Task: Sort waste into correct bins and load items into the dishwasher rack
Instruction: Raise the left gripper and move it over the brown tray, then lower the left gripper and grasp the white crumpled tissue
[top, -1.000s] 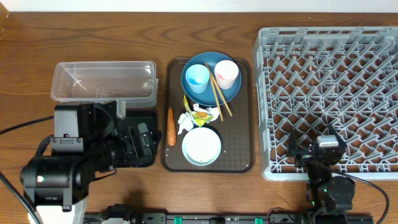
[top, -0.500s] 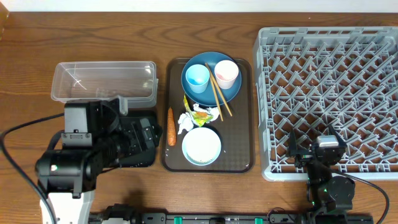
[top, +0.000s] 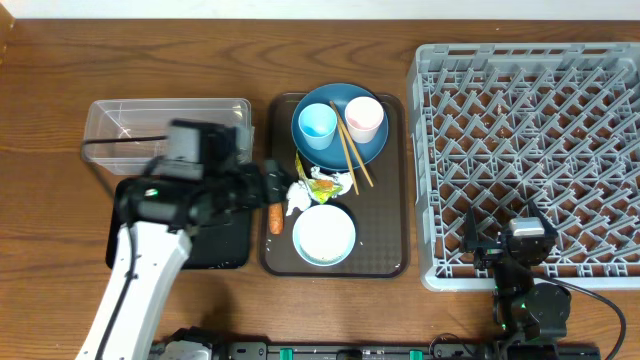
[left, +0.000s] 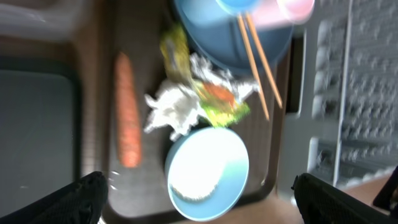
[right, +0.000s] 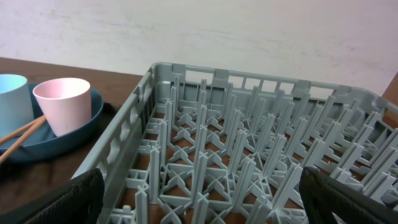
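Observation:
The orange carrot (top: 275, 218) (left: 127, 118) lies at the left edge of the brown serving tray (top: 385, 255). Beside it are crumpled white paper (top: 298, 195) (left: 177, 109) and a yellow-green wrapper (top: 325, 183) (left: 221, 102). My left gripper (top: 270, 186) (left: 199, 196) hovers open over the carrot's upper end, holding nothing. The blue plate (top: 372, 148) carries a light blue cup (top: 318, 124), a pink cup (top: 364, 118) (right: 62, 102) and the chopsticks (top: 352, 150) (left: 258, 62). A white-blue bowl (top: 323, 234) (left: 208, 165) sits at the tray's front. My right gripper (top: 507, 232) (right: 200, 190) is open over the grey rack (top: 530, 140) (right: 236, 143).
The clear tub (top: 165, 130) stands at the back left, partly behind my left arm. The black tray (top: 215, 245) (left: 37, 124) lies just in front of it, under the arm. A cable runs along the table's left side.
My left arm has swung down and to the right, from over the black tray to the serving tray's left edge above the carrot. The right arm has not moved.

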